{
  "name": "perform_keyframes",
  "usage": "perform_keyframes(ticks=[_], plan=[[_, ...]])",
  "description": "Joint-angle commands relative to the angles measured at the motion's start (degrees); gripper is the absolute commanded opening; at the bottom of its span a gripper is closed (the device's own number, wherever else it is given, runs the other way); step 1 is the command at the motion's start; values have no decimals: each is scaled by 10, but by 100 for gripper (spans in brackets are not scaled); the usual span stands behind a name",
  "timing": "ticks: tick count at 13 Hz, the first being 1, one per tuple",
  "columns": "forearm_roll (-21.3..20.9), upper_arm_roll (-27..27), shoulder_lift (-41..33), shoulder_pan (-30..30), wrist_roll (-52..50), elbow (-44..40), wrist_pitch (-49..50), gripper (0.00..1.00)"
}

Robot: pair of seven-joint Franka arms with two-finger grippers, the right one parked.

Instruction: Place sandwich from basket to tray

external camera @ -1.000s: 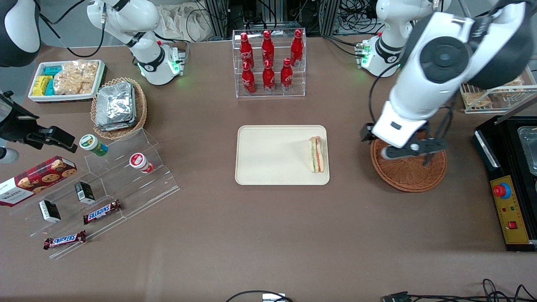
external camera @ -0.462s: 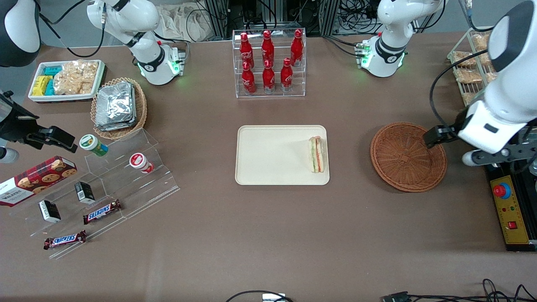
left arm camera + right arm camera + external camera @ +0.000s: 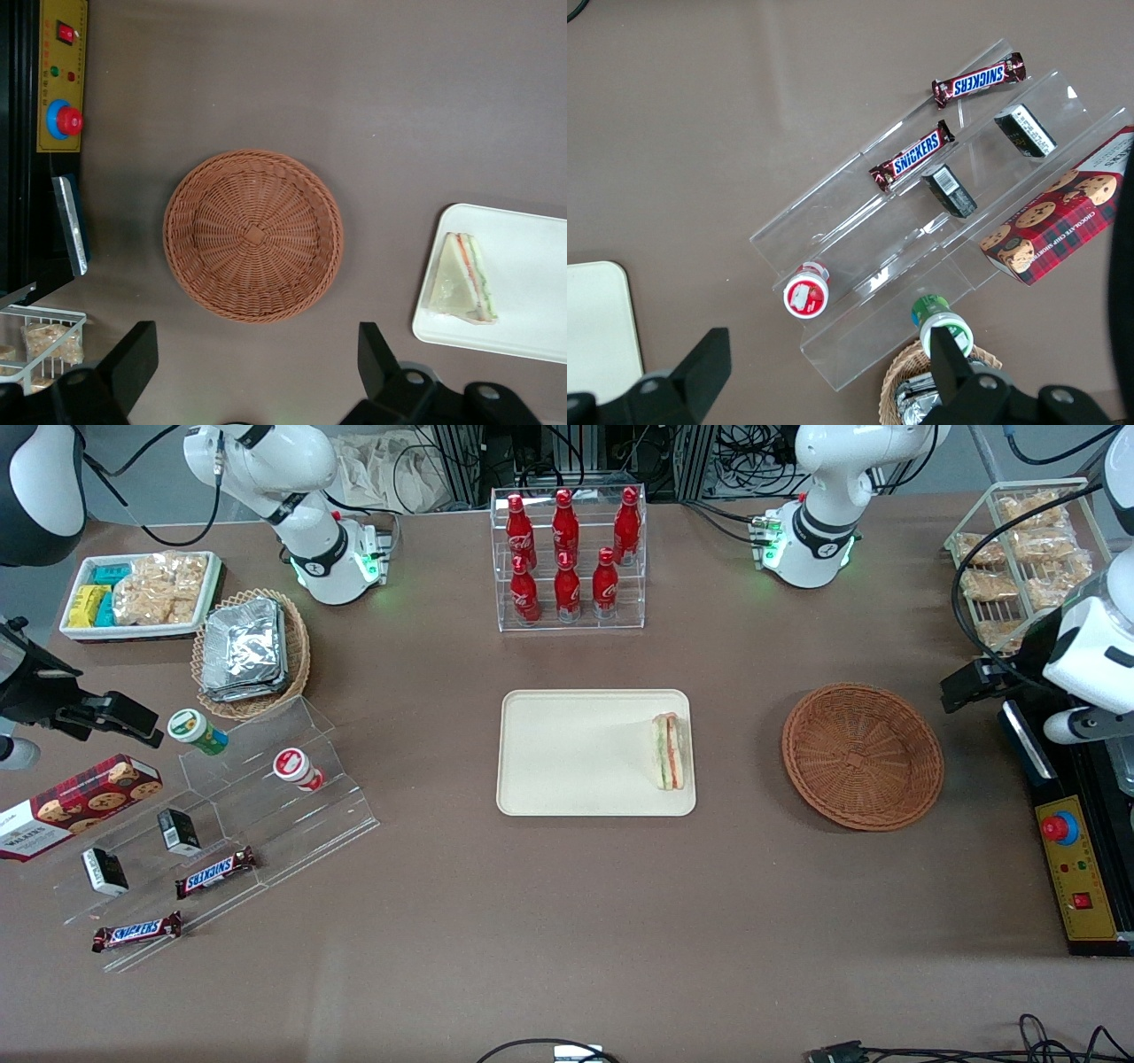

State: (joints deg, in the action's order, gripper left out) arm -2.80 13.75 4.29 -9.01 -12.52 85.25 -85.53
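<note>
On the tray (image 3: pixel 567 762), at its edge nearest the basket (image 3: pixel 862 755), lies the sandwich (image 3: pixel 668 750). Gripper (image 3: pixel 252 372) hangs high over basket w/ fingers spread wide, holding nothing.

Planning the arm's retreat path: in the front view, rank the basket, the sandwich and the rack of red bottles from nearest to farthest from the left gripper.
The gripper, open, hangs toward the working arm's end of the table.
1. Basket: nearest, empty.
2. Sandwich: on the tray, at its edge nearest the basket.
3. Rack of red bottles: farthest.
</note>
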Motion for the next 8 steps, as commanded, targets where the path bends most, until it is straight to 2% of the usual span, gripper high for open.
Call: perform_keyframes(ticks=[1, 2, 4, 8], plan=[[10, -93, -68, 78, 14, 108, -70, 100], [11, -116, -81, 95, 21, 136, -91, 100], [30, -127, -85, 102, 24, 141, -83, 100], [33, -126, -59, 96, 21, 82, -11, 100]])
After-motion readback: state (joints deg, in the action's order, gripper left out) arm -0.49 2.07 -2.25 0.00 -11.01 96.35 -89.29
